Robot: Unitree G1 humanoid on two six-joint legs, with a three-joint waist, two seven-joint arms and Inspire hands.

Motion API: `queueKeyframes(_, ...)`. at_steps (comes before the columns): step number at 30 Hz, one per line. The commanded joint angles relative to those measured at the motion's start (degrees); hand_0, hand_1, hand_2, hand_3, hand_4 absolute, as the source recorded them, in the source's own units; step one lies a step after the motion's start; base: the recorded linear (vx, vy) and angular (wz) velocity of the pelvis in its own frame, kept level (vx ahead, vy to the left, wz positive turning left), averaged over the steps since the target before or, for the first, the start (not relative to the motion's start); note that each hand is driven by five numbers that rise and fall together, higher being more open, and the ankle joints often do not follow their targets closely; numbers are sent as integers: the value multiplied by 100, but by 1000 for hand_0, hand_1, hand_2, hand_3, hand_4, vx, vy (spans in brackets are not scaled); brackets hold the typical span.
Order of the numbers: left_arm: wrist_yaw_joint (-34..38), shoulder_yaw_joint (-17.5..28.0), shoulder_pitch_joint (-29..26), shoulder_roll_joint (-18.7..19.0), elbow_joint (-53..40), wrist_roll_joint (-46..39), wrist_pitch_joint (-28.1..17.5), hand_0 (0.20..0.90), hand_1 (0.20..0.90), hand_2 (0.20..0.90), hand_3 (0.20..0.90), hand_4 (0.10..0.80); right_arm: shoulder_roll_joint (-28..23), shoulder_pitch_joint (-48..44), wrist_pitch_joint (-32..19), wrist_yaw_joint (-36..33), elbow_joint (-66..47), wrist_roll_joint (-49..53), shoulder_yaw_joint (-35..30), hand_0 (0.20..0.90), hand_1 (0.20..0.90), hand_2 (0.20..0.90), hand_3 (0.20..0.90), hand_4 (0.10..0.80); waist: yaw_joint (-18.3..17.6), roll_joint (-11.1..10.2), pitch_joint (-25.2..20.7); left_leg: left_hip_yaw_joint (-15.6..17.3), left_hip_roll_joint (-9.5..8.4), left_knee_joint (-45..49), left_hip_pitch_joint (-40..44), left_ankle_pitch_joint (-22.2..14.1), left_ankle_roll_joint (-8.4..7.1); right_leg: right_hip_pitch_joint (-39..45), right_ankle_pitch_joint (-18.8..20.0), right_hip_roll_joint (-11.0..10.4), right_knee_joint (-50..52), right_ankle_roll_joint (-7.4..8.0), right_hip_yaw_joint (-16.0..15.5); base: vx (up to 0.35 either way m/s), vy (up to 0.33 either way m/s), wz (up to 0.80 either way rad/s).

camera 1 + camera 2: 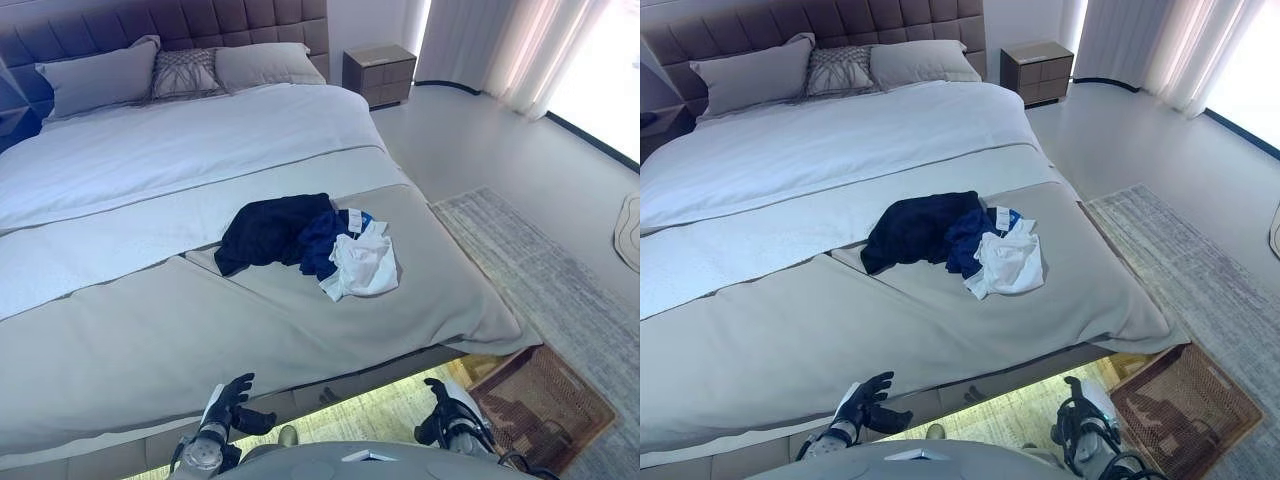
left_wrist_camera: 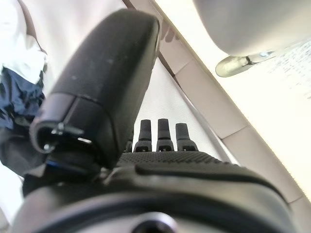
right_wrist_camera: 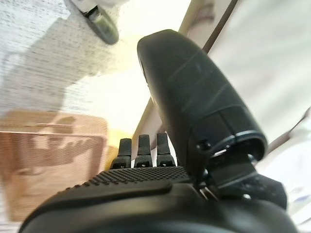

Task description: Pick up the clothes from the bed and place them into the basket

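A heap of clothes lies on the grey bed cover near the foot of the bed: a dark navy garment, a blue one and a white one. A brown woven basket stands on the floor at the bed's right corner; it also shows in the right wrist view. My left hand hangs open and empty at the bed's front edge. My right hand hangs open and empty near the basket. Both are well short of the clothes.
Pillows lie at the headboard. A nightstand stands at the back right. A grey rug covers the floor to the right of the bed, with curtains beyond.
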Motion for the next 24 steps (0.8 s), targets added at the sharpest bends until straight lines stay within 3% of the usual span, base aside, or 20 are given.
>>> queueKeyframes(1, 267, -133, -546, 47, -194, 293, -306, 900, 900, 900, 900, 800, 50, -528, -109, 54, 14, 51, 152, 900, 900, 900, 900, 800, 179, -219, 238, 232, -62, 110, 482, -760, -41, -90, -80, -120, 256, 83, 385, 0, 0, 0)
queueKeyframes(10, -212, -339, -559, 46, -17, 585, -37, 900, 900, 900, 900, 800, 70, -547, -230, -118, 136, 214, 130, 900, 900, 900, 900, 800, 159, -221, 232, 262, -52, 104, 497, -757, -35, -101, -77, -114, 269, 91, 393, 0, 0, 0)
queueKeyframes(12, -206, -426, -618, 56, -3, 671, -92, 900, 900, 900, 900, 800, 75, -574, -360, -102, 78, 548, 41, 900, 900, 900, 900, 800, 103, -210, 237, 296, -50, 103, 504, -768, -30, -119, -85, -107, 276, 95, 433, 0, 0, 0)
queueKeyframes(17, -13, -502, -693, 75, -75, 777, -364, 900, 900, 900, 900, 800, 26, -575, -504, -467, 53, 153, 46, 900, 900, 900, 900, 800, 70, -198, 245, 330, -45, 99, 499, -769, -28, -141, -85, -96, 281, 91, 463, -11, 6, -4)
queueKeyframes(24, 312, -378, -703, 159, -377, 506, -702, 900, 900, 900, 900, 800, -38, -595, -308, -571, -56, 164, 106, 900, 900, 900, 900, 800, 114, -196, 281, 299, -44, 110, 486, -764, -34, -148, -88, -103, 302, 83, 452, 0, 0, 0)
